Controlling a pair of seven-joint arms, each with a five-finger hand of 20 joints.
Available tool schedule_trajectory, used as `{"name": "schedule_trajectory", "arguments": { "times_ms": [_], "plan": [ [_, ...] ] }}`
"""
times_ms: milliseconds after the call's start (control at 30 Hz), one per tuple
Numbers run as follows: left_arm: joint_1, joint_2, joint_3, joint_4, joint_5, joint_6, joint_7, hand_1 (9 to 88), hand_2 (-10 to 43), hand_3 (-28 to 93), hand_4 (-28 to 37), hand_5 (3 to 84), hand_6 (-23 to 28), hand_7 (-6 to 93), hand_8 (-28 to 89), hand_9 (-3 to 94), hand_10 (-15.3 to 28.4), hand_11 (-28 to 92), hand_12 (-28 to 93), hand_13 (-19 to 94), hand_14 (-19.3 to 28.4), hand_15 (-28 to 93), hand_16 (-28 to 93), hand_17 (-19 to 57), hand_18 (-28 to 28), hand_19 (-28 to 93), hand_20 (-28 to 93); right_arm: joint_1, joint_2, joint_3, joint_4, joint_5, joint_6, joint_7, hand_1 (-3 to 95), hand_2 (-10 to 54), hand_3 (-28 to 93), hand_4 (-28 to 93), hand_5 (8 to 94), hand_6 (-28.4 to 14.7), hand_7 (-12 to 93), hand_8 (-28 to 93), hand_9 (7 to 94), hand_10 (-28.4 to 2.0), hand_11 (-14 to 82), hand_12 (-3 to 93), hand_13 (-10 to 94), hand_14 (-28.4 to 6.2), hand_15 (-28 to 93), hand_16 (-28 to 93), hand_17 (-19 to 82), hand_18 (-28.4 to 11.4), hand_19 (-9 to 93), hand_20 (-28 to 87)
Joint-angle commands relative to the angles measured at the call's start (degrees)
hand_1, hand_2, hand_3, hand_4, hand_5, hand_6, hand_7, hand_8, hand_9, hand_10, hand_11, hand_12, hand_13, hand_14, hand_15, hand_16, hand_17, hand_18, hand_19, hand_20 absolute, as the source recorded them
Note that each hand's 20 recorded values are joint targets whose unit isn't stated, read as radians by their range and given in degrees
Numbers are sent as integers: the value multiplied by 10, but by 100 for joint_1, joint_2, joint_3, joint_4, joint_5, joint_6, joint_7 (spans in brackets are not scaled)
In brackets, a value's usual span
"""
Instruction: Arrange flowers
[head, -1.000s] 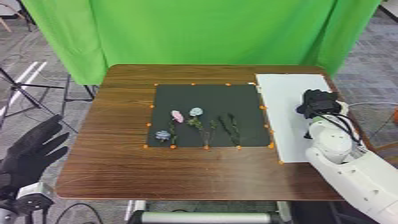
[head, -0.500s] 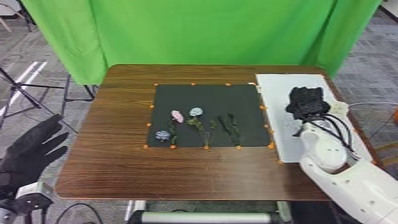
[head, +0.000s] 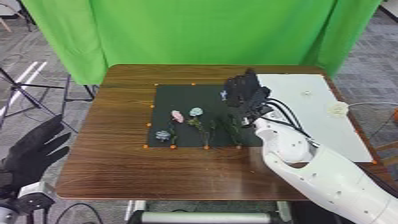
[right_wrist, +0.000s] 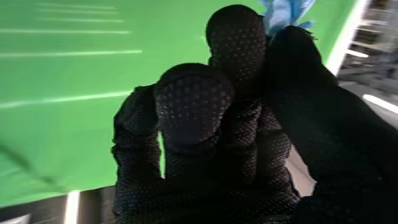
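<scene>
The black-gloved right robot hand pinches a pale-blue flower with thin petals; the black-gloved left robot hand is released.

This looks like a robotics lab or test room. A white robot arm reaches over a brown table, where small orange markers dot the edge of a dark mat. A bright green curtain hangs as a backdrop on the far side, black tripod legs stand to the left, and grey carpet covers the floor.
</scene>
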Motion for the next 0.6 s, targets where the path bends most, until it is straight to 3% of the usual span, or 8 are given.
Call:
{"name": "schedule_trajectory", "arguments": {
  "times_ms": [33, 600],
  "plan": [
    [58, -33, -17, -25, 6, 7, -48, 243, -3, 704, -267, 221, 5, 182, -98, 177, 90, 105, 190, 129, 116, 171, 71, -128, 178, 349, 96, 257, -188, -231, 51, -184, -408, -236, 461, -95, 838, -283, 768, 46, 402, -35, 916, -42, 202, 385, 803, -21, 622, 285, 268, -187, 787, 545],
    [1, -27, 13, -8, 4, 1, -63, 243, -3, 704, -267, 221, 5, 183, -98, 177, 89, 104, 190, 129, 117, 172, 71, -128, 178, 349, 96, 253, -379, -493, 204, -272, -971, -711, 456, -95, 836, -283, 770, 51, 401, -44, 915, -39, 194, 389, 793, -21, 631, 284, 262, -184, 781, 546]
  ]
}}
